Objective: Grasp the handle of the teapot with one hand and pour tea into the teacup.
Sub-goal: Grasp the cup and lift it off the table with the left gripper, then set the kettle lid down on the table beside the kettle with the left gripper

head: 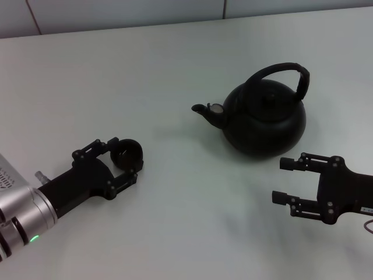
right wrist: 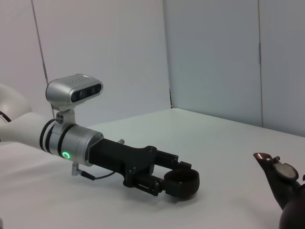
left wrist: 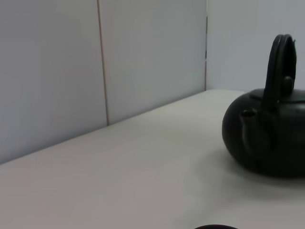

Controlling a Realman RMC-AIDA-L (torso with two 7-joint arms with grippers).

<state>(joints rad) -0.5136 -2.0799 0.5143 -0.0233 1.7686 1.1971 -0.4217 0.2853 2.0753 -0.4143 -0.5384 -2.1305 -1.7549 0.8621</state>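
Head view – round matte teapot, left claw gripping teacup

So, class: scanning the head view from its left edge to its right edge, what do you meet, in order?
Left pincer shut on the teacup → teapot, spout leading, handle arched over it → right pincer, open, near the right edge.

Plain white tabletop; pale grey panelled wall behind, dark vertical seams; soft, even light.
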